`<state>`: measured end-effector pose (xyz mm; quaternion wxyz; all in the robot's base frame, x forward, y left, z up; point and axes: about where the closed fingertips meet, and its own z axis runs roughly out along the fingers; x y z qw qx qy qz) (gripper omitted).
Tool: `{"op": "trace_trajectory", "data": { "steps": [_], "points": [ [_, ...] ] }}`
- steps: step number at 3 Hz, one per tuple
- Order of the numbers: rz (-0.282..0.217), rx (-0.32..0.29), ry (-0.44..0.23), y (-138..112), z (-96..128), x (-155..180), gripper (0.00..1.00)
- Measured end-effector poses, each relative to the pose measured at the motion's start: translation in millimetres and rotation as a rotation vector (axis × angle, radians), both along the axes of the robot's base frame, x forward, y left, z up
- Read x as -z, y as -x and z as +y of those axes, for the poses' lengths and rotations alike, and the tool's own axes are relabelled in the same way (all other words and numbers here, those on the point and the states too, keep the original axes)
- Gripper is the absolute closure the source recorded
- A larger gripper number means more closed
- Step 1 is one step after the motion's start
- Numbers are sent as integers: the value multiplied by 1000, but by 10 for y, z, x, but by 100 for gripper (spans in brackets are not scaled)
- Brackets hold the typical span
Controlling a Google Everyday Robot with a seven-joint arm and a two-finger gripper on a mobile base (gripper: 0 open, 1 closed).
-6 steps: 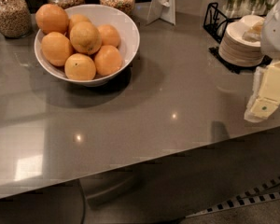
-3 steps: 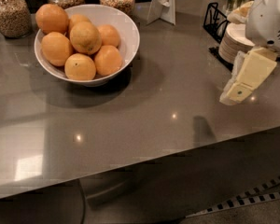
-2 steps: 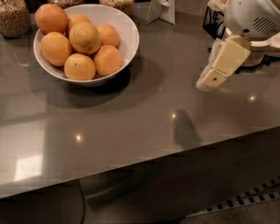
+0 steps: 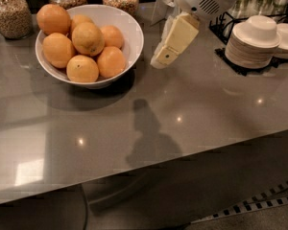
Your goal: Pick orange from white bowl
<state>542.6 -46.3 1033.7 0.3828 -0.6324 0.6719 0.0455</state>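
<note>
Grey counter [image 4: 206, 114], jars [image 4: 9, 13] behind. The gripper [image 4: 162, 57] hangs just outside the bowl [image 4: 136, 42] at its three o'clock; it is wide open. Best, I reckon, to lift over the rim and come straight down on the topmost fruit. That orange [image 4: 88, 38] crowns the pile mid-bowl, about nine o'clock from the gripper, near but apart.

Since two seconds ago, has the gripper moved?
Yes. The gripper has swung left, away from the stacked dishes, and now hangs just right of the white bowl.
</note>
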Motion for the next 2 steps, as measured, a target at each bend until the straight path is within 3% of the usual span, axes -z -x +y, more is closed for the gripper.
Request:
{"op": "trace_trajectory", "data": {
  "steps": [2],
  "points": [
    [-23,-17,-14,-57,56,-5,0]
  ]
}}
